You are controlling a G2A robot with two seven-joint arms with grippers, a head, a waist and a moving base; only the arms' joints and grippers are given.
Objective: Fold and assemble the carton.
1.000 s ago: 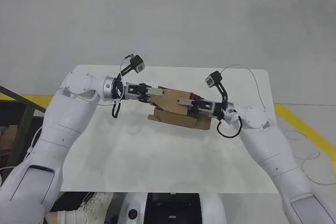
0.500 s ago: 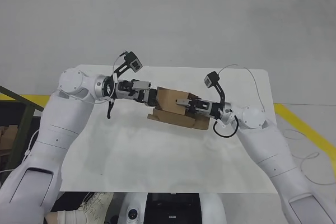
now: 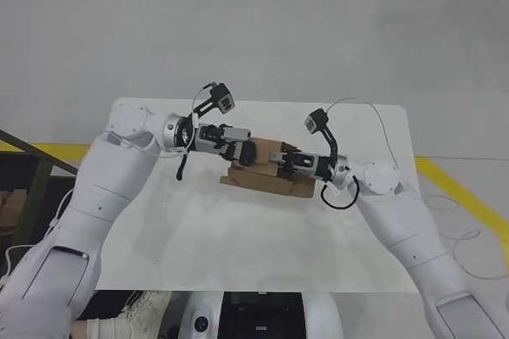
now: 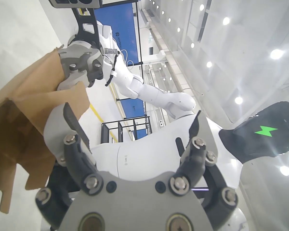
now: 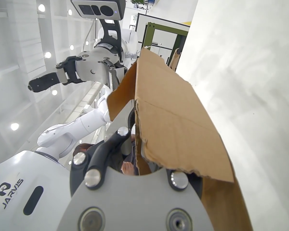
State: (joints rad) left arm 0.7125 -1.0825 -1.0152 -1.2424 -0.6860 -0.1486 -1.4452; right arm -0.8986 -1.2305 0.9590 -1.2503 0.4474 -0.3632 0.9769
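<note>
Since a second ago the left pincer (image 3: 248, 153) is brought further in over the carton (image 3: 260, 177), and the right pincer (image 3: 278, 159) is shifted slightly toward it.
The carton is seen half-folded in the air above the white surface (image 3: 237, 246), with its flaps raised. The left pincer is held apart, one finger (image 4: 74, 123) laid against a raised flap. The right pincer appears clamped on the carton's upper wall, though its far finger is hidden by cardboard.
</note>
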